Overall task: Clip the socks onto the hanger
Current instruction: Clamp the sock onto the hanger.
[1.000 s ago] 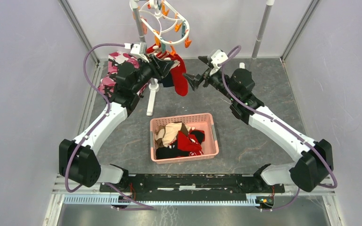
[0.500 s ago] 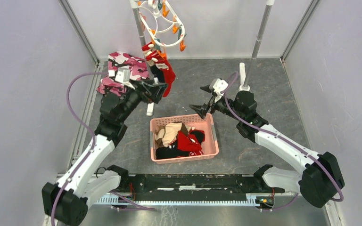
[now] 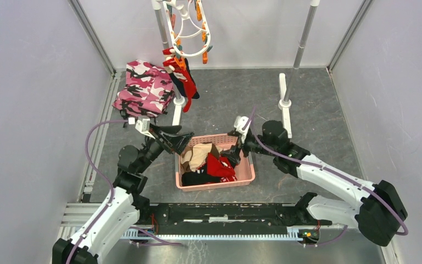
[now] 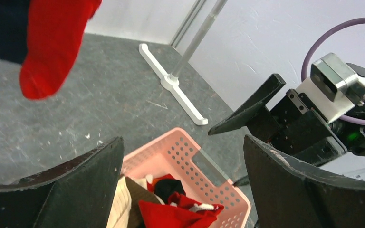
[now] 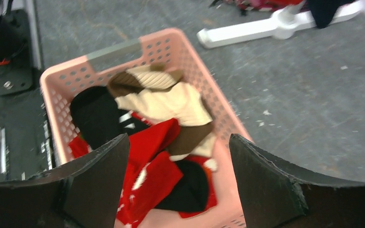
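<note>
Socks [image 5: 171, 104] lay in pink basket [image 5: 114, 47] right under my right claw [image 5: 178, 142], jaws wide, empty. Left claw [image 4: 183, 140] was wide too, empty, beside basket rim; hanger [image 3: 189, 27] hung well beyond both, red sock [image 3: 187, 91] dangling from it.
</note>
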You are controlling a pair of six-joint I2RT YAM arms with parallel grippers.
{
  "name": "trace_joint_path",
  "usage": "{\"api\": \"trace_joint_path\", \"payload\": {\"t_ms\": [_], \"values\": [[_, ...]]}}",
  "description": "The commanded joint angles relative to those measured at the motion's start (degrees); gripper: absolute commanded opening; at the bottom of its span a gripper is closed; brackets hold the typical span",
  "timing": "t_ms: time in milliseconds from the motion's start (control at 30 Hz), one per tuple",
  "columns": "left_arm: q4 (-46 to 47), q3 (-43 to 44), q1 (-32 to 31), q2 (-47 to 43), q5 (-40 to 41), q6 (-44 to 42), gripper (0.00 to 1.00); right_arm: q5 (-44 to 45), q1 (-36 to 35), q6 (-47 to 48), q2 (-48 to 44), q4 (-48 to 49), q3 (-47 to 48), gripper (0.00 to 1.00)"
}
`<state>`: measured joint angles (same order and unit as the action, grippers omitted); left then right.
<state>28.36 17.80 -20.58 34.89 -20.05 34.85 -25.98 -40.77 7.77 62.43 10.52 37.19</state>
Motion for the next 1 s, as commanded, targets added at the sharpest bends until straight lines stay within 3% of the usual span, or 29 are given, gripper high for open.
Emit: {"api": "trace_joint_path", "payload": {"t_ms": [0,300,467,767,967], "values": [[9.76,-4.45,0.30,0.05,-1.00,7.63,1.00,5.06,-4.30,1.54,2.87,-5.59,0.89,0.80],[7.58,-7.33,0.28,2.87,-0.57,9.75,1.00,11.30,-7.52,0.06,10.14,-8.35,2.00,0.68],[7.61,-7.93,0.29,2.99,-0.08,9.97,0.99,12.60,-7.75,-0.03,11.80,-9.00,2.10,0.54],[7.93,-8.74,0.28,2.47,-0.79,9.71,0.95,9.27,-7.75,-0.41,10.73,-7.23,2.29,0.00],[9.76,-9.10,0.28,2.48,-2.13,10.10,0.92,15.08,-7.66,2.33,1.77,-3.38,3.52,0.00]]}}
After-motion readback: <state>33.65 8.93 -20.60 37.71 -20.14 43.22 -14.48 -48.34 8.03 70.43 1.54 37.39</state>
